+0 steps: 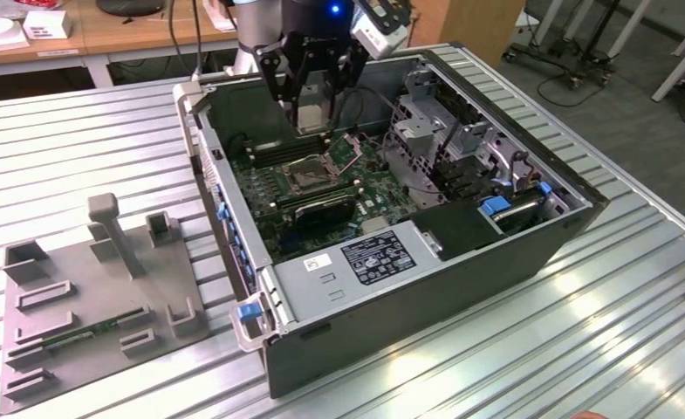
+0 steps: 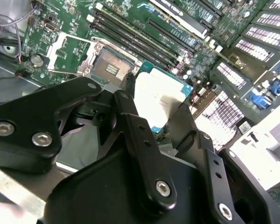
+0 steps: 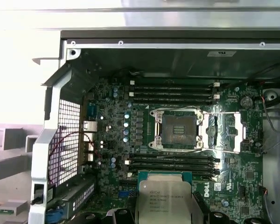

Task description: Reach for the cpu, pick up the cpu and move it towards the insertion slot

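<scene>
The cpu [image 3: 164, 198], a flat silver chip with a green rim, is held between the black fingers [image 2: 133, 119] of my gripper [image 2: 158, 116], which is shut on it. In the exterior view the gripper [image 1: 314, 122] hangs inside the open computer case with the cpu [image 1: 315, 113] above the motherboard. The insertion slot [image 3: 177, 129] is a square socket with a silver frame and dark centre, and its load plate [image 3: 224, 133] is swung open beside it. The cpu hovers a short way off the slot [image 2: 109, 70], over the memory slots next to it. The slot [image 1: 307, 175] lies below the gripper.
Long black memory slots [image 3: 172, 93] run on both sides of the socket. The case walls [image 1: 220, 201], a drive cage [image 1: 459, 148] and the power supply [image 1: 372, 257] ring the board. A grey tray [image 1: 86, 297] with a green strip sits at the exterior view's left.
</scene>
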